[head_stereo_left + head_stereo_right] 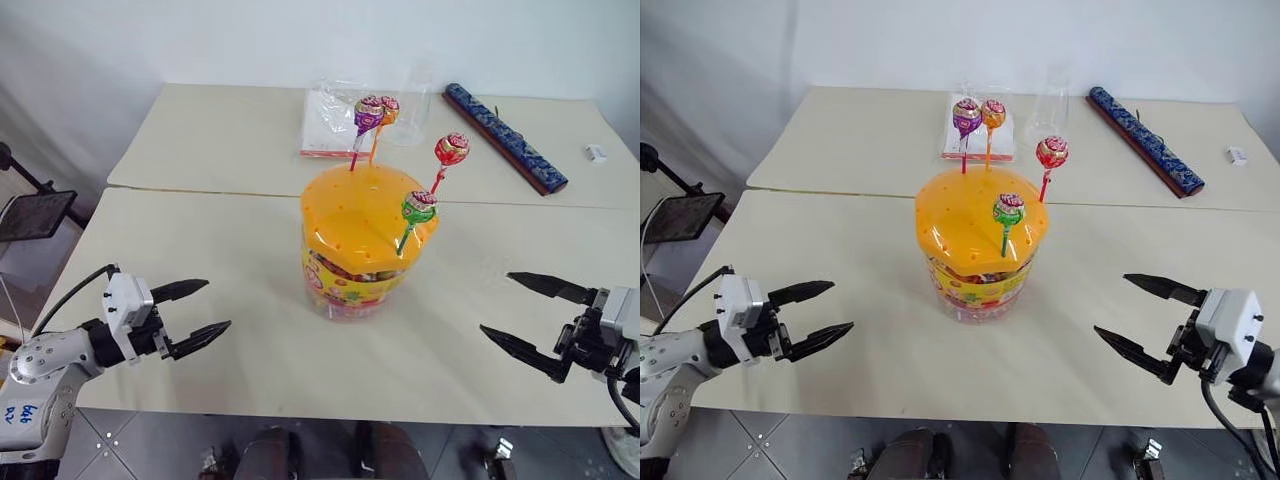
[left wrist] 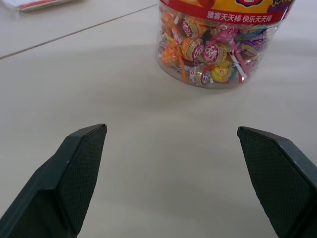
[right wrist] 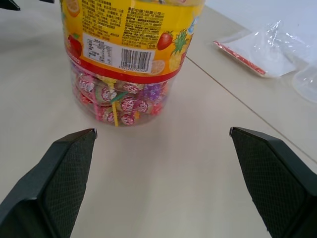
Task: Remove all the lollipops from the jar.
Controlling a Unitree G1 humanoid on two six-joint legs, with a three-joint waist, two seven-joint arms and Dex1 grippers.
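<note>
Head view: jar (image 1: 360, 250) mid-table. Four lollipops stand in its lid (image 1: 350, 205): purple (image 1: 367, 115) and orange (image 1: 388, 108) at the far edge, red (image 1: 451, 149) off its far right, green (image 1: 418, 208) at its near right. We judge them light with thin, bendy sticks; pinch the stick just under the head. Left gripper (image 1: 195, 312) left of the jar, right gripper (image 1: 525, 315) right of it, both spread, empty.

Left wrist: wrapped candies packed inside the jar.

Right wrist: barcode label; a plastic bag (image 3: 262, 49) beyond the jar.

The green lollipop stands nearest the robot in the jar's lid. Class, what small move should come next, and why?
Probably bring the open right gripper up toward the green lollipop: all four still stand in the jar, both grippers are empty, and this one leans to that side.
</note>
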